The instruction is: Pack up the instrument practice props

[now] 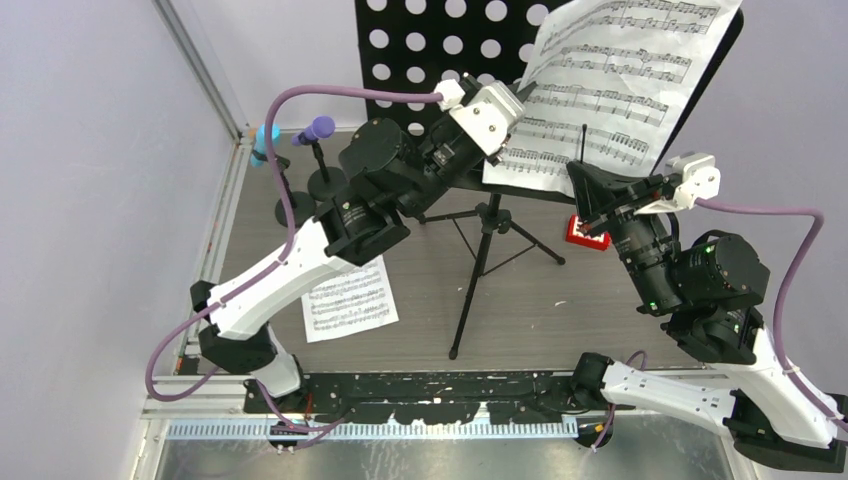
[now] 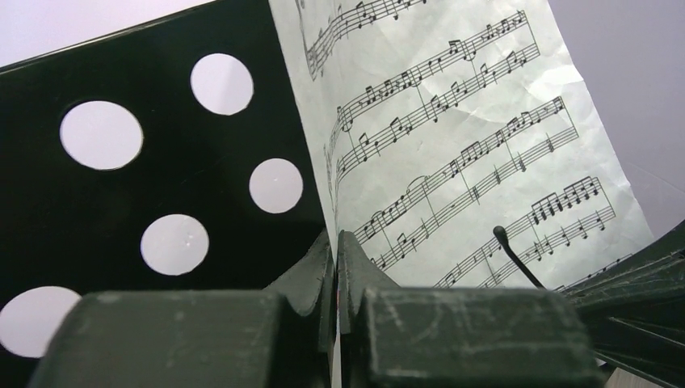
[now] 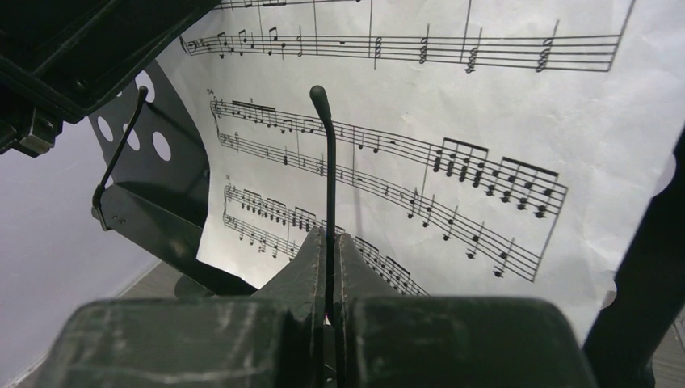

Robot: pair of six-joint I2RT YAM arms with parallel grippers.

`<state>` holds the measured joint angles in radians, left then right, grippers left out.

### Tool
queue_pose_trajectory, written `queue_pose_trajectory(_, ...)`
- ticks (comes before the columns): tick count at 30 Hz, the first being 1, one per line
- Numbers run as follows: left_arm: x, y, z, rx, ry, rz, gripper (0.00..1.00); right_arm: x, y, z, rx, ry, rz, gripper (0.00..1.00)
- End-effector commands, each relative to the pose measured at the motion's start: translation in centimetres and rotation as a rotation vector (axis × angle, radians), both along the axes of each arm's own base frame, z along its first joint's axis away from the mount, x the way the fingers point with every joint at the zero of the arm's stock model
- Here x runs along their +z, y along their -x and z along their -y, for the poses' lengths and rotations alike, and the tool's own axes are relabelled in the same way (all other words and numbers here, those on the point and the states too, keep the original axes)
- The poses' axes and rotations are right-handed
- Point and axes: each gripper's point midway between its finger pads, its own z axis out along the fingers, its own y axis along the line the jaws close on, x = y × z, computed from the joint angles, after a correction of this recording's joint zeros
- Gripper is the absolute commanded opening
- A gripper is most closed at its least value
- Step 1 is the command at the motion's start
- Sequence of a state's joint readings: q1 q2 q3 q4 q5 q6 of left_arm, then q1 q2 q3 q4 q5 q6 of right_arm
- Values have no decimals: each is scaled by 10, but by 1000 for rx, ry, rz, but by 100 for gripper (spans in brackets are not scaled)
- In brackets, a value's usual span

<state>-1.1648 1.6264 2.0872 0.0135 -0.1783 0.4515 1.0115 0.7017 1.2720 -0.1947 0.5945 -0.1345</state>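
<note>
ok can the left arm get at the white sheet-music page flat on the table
Not yet, probably: the left gripper looks shut on the white page on the black perforated rack. The flat page itself lies bare and close by.

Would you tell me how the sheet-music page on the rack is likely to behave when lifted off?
The sheet-music page will probably flop: it is thin, creased paper overhanging the music rack. It looks very light, so a pinch should carry it. It might tear if pulled while the wire retainer crosses it.
</note>
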Motion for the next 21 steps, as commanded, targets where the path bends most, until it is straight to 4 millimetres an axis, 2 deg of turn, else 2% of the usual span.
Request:
queue_pose_trajectory(1,35,11,-44,44,91,20,1,20,7,-3,44,-50,70,1)
queue_pose_trajectory(10,65,37,-117,63,181,28,0,21,6,-2,33,-43,79,0)
queue_pose_trajectory(21,63,66,-187,39,243,-34,0,18,3,-3,22,-36,82,0)
